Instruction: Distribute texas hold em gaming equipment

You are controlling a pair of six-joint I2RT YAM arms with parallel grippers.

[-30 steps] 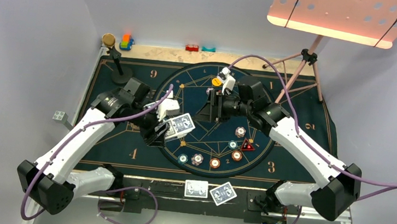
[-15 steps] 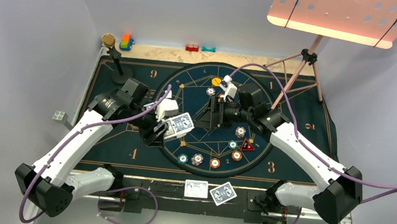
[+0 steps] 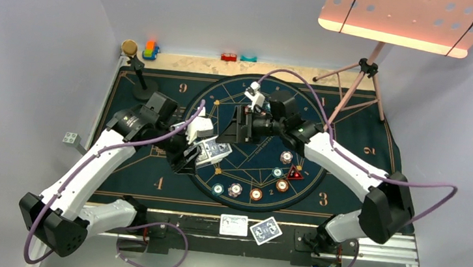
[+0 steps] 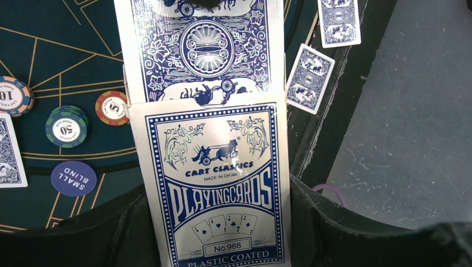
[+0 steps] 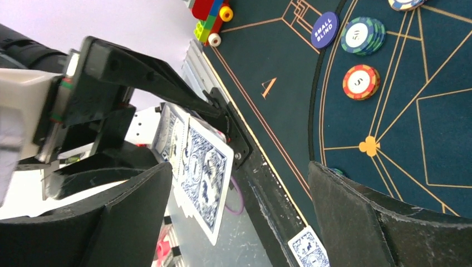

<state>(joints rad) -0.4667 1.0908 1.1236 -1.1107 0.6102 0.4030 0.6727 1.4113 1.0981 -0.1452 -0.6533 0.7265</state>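
Dark felt mat (image 3: 152,165) underneath; my left gripper (image 3: 191,155) clamps the card pack (image 4: 217,189), cards (image 4: 200,50) poking out lengthwise toward the right gripper (image 3: 239,124) (jaws spread wide, holding nothing), near them and best placed, I judge, to draw one

- Card box (image 4: 217,189) — blue and white, flap open, clamped in the left claw (image 3: 198,154), at 8 o'clock on the mat ring (image 3: 244,167).
- Blue-backed card (image 4: 203,44) — jutting from the box mouth.
- Straight card (image 3: 233,225) beside skewed card (image 3: 266,230), both face down, at 6 o'clock beyond the ring.
- Chips (image 3: 255,193) — spread along the ring's rim, 7 to 4 o'clock.
- Red triangular marker (image 3: 295,174) — flat at 4 o'clock, among the chips.
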